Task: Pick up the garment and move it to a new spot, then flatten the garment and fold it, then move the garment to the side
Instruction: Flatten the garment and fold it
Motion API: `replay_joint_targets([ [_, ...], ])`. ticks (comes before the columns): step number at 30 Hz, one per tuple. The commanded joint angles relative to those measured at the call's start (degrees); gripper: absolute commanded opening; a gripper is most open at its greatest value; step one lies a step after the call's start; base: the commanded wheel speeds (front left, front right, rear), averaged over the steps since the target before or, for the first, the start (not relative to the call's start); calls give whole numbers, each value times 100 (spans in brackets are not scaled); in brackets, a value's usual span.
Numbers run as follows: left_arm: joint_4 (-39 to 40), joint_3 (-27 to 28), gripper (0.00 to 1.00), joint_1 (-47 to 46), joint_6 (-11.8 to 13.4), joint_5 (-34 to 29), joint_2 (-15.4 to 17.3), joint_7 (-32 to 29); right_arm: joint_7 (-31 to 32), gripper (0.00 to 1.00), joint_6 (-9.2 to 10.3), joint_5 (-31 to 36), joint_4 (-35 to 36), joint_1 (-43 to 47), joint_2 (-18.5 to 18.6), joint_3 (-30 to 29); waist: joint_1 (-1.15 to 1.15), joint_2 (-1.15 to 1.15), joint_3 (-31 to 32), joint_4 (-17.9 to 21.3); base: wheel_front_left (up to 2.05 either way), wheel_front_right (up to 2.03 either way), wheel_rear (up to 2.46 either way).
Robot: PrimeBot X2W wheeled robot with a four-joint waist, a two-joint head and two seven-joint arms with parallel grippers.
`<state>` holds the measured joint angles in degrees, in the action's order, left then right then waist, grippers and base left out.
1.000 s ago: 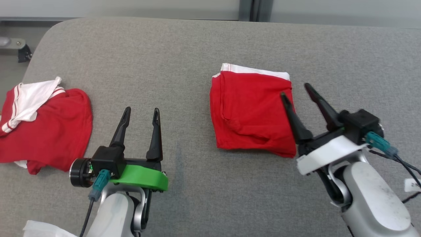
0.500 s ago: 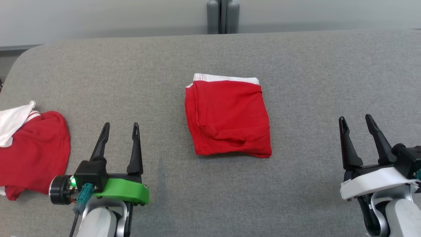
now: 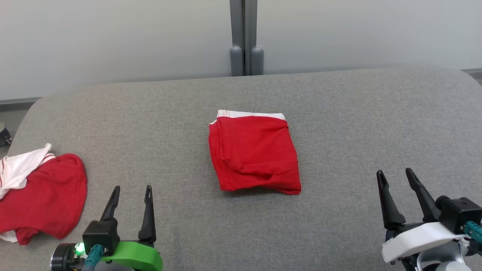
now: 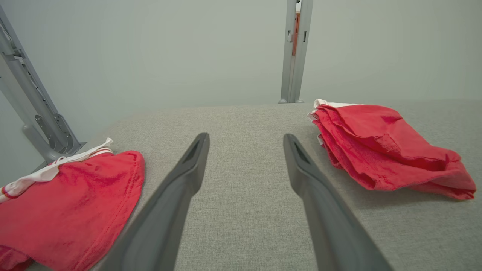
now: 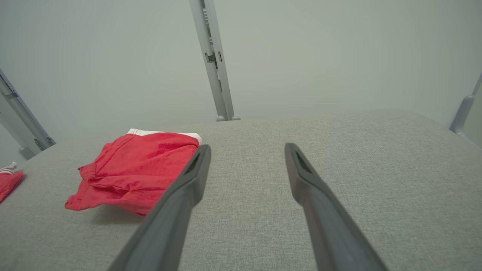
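folded garment: showing bright red, a white band peeking out along the far edge
other garment: also looking red, its white bit carrying thin red stripes
table: reading as plain flecked grey
left gripper: sporting a green mount, dark fingers
right gripper: sporting a white mount, dark fingers

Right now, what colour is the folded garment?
Folded garment: red with a white edge; clearest in head view.

The left gripper sits at the near left on a green mount. Its two dark fingers are spread wide, holding nothing, and point toward the far side. The right gripper sits at the near right on a white mount, its fingers likewise parted and bare, leaning slightly left.
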<state>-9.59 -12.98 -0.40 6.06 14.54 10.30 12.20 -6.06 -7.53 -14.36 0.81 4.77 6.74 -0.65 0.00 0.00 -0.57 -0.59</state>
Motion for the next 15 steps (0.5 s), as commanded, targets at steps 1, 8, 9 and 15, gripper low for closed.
replay_joint_targets([
  [1, 37, -2, 100, 94, 12, 51, 55, -14, 36, 100, 8, 16, 62, 87, -29, -28, 0, 0, 99, -23, 0, 0, 0],
  [8, 94, -40, 100, 137, 30, 85, 81, -53, 119, 100, 8, 38, 143, 207, -107, -103, 0, 0, 132, -40, 0, 0, 0],
  [9, 92, -43, 100, 135, 34, 89, 84, -57, 120, 100, 8, 39, 148, 210, -112, -107, 0, 0, 132, -40, 0, 0, 0],
  [15, 65, -76, 100, 87, 39, 105, 95, -59, 151, 100, 8, 40, 171, 219, -138, -133, 0, 0, 131, -42, 0, 0, 0],
])
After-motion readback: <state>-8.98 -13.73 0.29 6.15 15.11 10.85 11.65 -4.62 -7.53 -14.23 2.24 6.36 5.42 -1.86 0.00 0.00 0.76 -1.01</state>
